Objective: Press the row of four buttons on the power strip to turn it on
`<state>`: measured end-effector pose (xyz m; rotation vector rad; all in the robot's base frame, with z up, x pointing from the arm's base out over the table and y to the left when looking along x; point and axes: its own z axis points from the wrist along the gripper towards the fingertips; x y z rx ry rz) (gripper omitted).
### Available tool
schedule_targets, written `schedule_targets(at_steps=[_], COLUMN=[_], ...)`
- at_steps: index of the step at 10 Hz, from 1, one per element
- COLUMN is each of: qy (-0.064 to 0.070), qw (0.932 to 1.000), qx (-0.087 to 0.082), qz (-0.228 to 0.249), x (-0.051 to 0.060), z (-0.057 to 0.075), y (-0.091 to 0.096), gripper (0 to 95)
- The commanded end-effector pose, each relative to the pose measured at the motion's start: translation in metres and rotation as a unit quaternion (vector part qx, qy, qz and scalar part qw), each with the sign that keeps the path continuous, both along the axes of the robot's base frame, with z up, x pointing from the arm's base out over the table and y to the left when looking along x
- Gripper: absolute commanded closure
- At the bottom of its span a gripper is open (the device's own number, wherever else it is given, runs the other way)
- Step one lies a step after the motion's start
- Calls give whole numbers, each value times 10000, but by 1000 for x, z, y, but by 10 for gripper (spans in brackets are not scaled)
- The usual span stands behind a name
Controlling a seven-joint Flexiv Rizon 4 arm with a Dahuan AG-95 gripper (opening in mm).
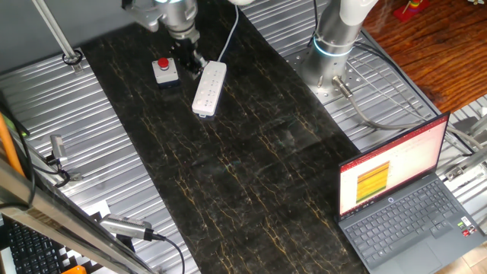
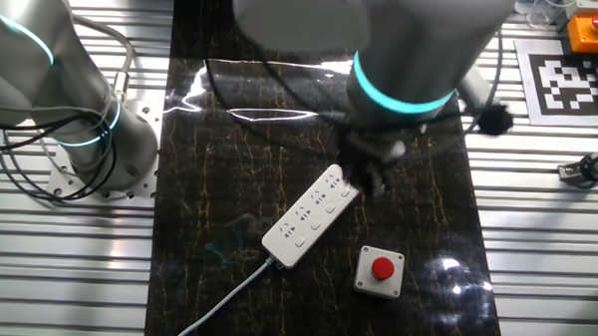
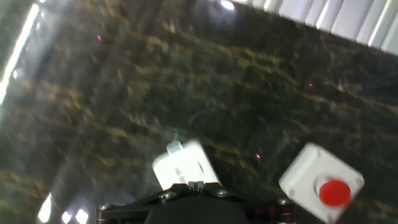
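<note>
The power strip is a long white bar lying on the dark marbled mat, with its white cable running off one end. My black gripper hangs low over the strip's end away from the cable. In the other fixed view the gripper covers one end of the strip. The four buttons are small but can be told apart. In the hand view the gripper has its fingertips pressed together just over one end of the strip.
A small grey box with a red round button sits close beside the strip. An open laptop stands at the table's near right. The arm's base is bolted to the ribbed metal table.
</note>
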<state>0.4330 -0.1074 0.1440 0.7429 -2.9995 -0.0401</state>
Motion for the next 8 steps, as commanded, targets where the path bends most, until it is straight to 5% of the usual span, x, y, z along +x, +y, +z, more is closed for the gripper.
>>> schedule_targets(at_steps=[1, 4, 6, 8], qy=[-67, -49, -170, -49], qw=[9998, 9999, 9993, 9986], qx=[-44, -101, -133, -375], qz=[206, 131, 291, 373], x=[-6, -4, -4, -4], z=[-9, -12, -12, -12], y=[-15, -15, -15, -15], gripper=[950, 950, 950, 950])
